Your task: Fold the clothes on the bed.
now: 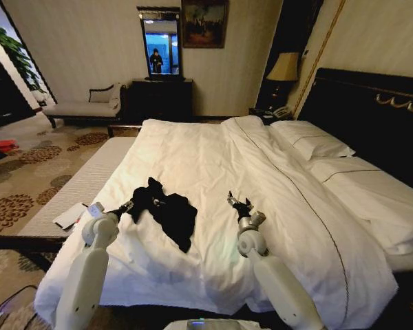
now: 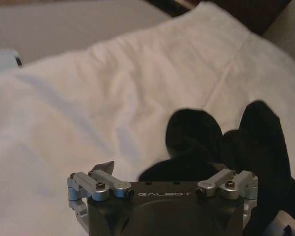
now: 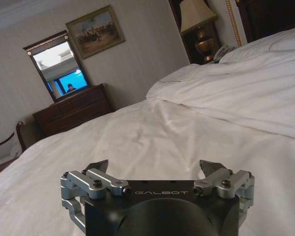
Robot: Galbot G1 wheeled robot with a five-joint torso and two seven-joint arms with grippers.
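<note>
Black T-shirt (image 1: 166,212) crumpled in a loose heap on white duvet (image 1: 213,158) of bed (image 1: 358,96), near foot end, on robot's left half; not spread, sleeves & hem not distinguishable, lettering not visible. Bunched part toward left gripper, longer tail trailing toward robot.

L gripper (image 1: 126,206) at left edge of the heap, touching or right at the fabric. In left wrist view, T-shirt (image 2: 226,142) rising dark just ahead of the gripper (image 2: 162,172), cloth covering one finger side; gripper open, not pinched on fabric. R gripper (image 1: 238,202) above bare duvet, well apart from shirt on its right; fingers spread, nothing between, clear in right wrist view (image 3: 157,169).

Step in hand, judged: getting hold of shirt w/ L arm to open it out flat before any fold. Task barely begun – nothing flattened yet.

To do it well:
- grab a single layer at an edge (hem or shoulder), not a wad & not the duvet under it – both soft, easy to catch white cover too
- bring R gripper across to opposite edge, pinch same way
- lift just enough to let fabric hang free, then pull apart & lay flat, front side down if poss
- keep pulls slow; thin knit slips from small fingertips

Risk: dragging whole heap across bed instead of unfurling; wrinkling duvet into the grip
</note>
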